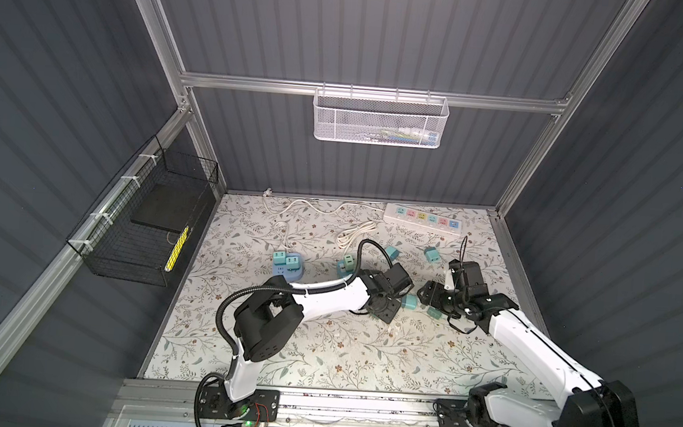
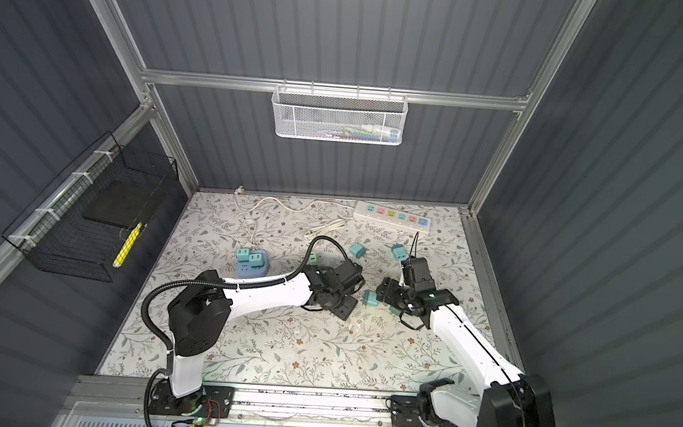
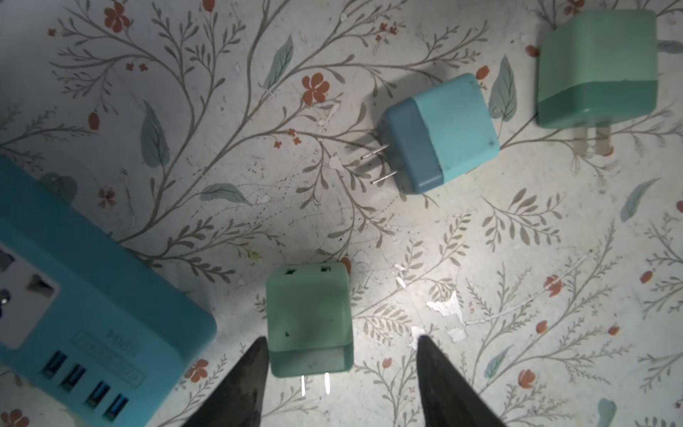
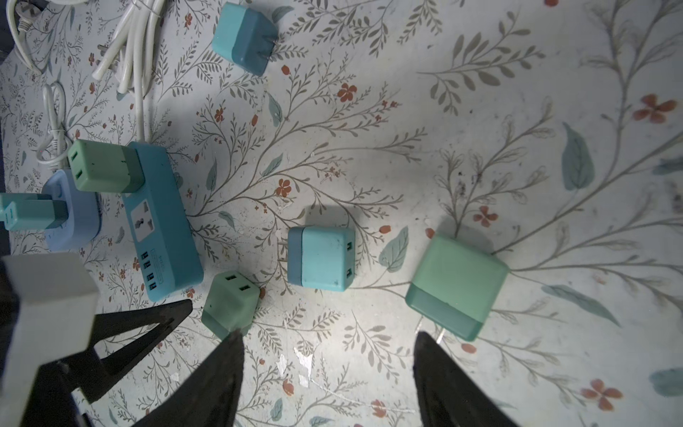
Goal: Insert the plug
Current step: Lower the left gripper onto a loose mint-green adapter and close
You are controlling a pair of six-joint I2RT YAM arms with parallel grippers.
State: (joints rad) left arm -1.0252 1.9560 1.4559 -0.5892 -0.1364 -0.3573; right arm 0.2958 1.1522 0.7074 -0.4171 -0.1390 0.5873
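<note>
While left tool (image 3: 342, 337), right tool (image 4: 328, 332) gape, wire basket (image 1: 131, 264) holds dark slab (image 1: 165, 207), yellow strip (image 1: 176, 249).

Cube plugs (image 4: 321, 258): eight, it seems; five loose, three seated. Socket blocks: three; white strip (image 1: 422, 220), teal strip (image 4: 162, 222), blue base (image 4: 79, 222). Wire baskets (image 1: 378, 121): two.

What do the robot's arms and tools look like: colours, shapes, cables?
The left arm and right arm have white shells with black joints. A black ribbed hose loops along the left arm. The left tool and right tool each have two dark pointed fingers.
</note>
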